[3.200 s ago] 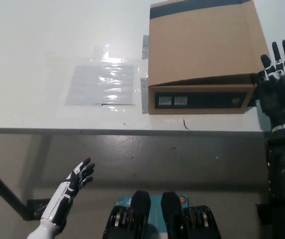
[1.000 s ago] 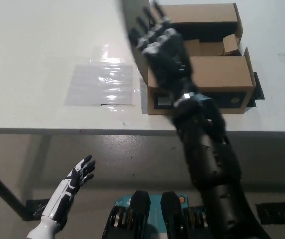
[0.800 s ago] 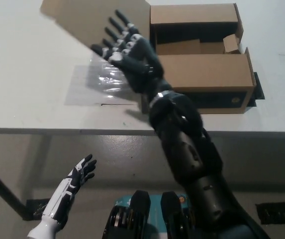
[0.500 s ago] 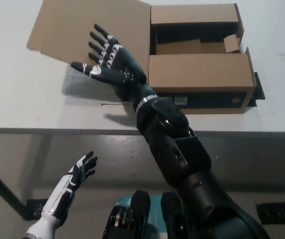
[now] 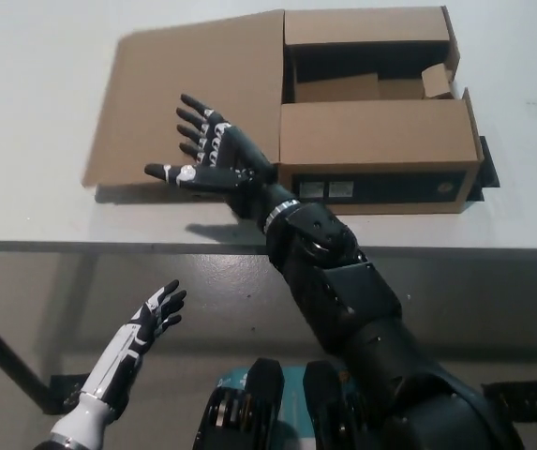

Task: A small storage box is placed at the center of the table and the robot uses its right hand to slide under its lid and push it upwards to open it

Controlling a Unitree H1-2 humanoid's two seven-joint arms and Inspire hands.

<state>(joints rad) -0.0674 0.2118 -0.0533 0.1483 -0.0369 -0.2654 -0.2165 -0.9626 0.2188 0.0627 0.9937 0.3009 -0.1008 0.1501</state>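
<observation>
the box [image 5: 376,141] is open, its lid [image 5: 193,89] folded out to the left, still raised off the table [image 5: 43,112]; the right hand [image 5: 214,161] is still at the lid, not finished yet.

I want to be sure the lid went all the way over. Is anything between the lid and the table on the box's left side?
Yes, the clear plastic sheet. The lid is folded out beside the box, not yet flat, with the open right hand above it. The left hand rests below the table.

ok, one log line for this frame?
box: open | lid: not yet flat on table, left of box | right hand: open, over lid | left hand: open, below table edge
</observation>
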